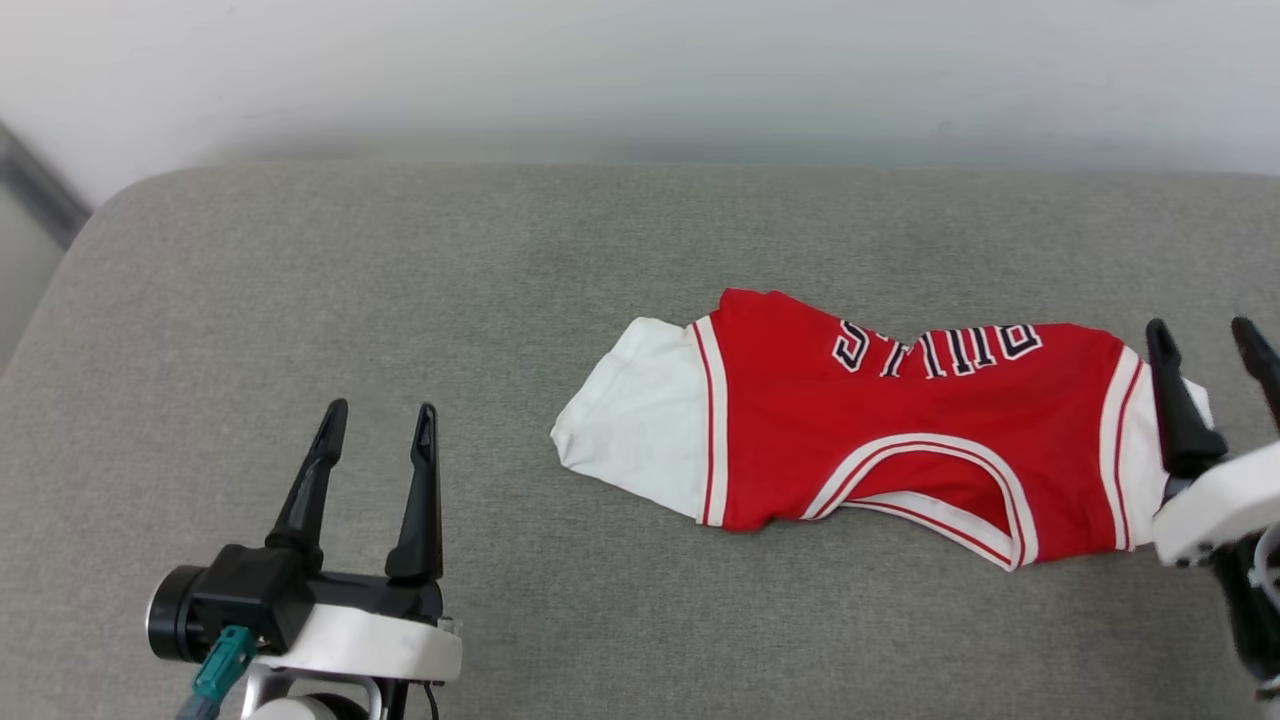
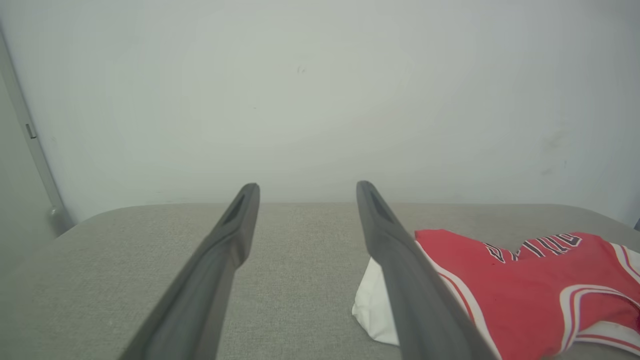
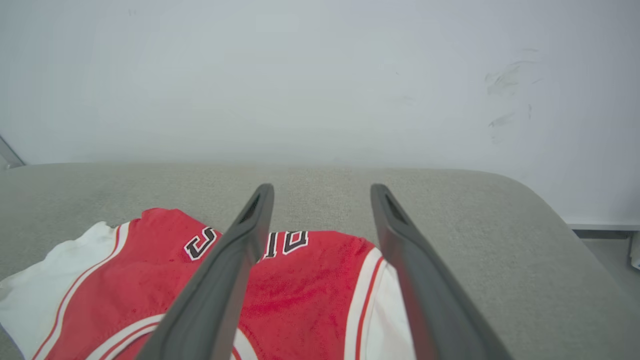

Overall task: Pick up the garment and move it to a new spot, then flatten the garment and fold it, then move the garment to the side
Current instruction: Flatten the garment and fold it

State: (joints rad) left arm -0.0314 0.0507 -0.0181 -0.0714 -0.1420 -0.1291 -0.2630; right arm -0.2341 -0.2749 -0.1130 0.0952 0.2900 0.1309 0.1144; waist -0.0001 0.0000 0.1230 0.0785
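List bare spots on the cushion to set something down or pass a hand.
Free: cushion left of the shirt, out to the left gripper; the strip between shirt and wall. Crowded: right side, where the open right gripper stands at the shirt's end.

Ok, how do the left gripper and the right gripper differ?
The left gripper is over grey cushion, apart from the red jersey; the right gripper is by the jersey's white sleeve. The left gripper shows whole in the head view, the right gripper is cut by its edge. Both are open, holding nothing.
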